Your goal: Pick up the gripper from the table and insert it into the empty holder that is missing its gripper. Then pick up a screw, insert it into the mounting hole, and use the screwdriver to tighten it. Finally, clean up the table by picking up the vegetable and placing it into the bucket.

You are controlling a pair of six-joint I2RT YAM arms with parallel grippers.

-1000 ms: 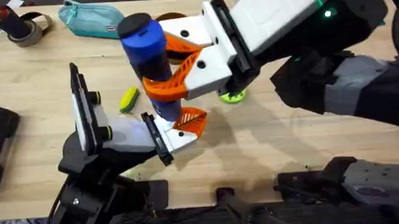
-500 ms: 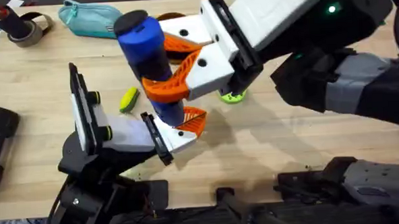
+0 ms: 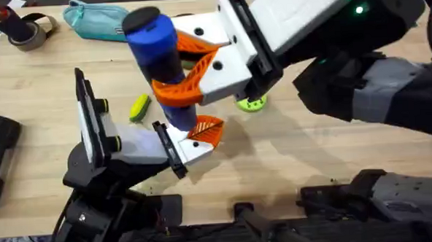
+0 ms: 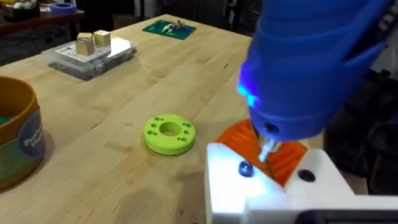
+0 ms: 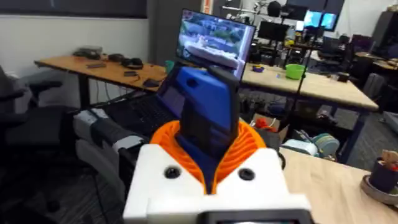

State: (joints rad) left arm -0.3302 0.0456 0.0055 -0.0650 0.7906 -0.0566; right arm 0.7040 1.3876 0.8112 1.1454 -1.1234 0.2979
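Note:
My right gripper (image 3: pixel 171 73) reaches across the table and is shut on the blue screwdriver (image 3: pixel 156 47), holding it upright. In the right wrist view its orange pads (image 5: pixel 249 146) clamp the screwdriver (image 5: pixel 205 112). The screwdriver's metal tip (image 4: pixel 267 149) points down at the white fingers of my left gripper (image 4: pixel 270 158), right beside a dark screw (image 4: pixel 245 168). My left gripper (image 3: pixel 200 132) is held above the table with its orange pads together. The yellow-green vegetable (image 3: pixel 139 107) lies on the wood just left of the screwdriver. The tan bucket (image 4: pixel 15 140) stands farther off.
A lime-green disc with holes (image 3: pixel 252 103) lies right of the screwdriver. A teal pouch (image 3: pixel 95 20) and a tape roll (image 3: pixel 26 31) sit at the back left. A clear plastic box (image 4: pixel 90 53) and a green board (image 4: pixel 169 27) are farther back.
The right gripper and the screwdriver have shifted slightly left and away, with the black cap leaning a little further left. The left arm and the vegetable have not moved.

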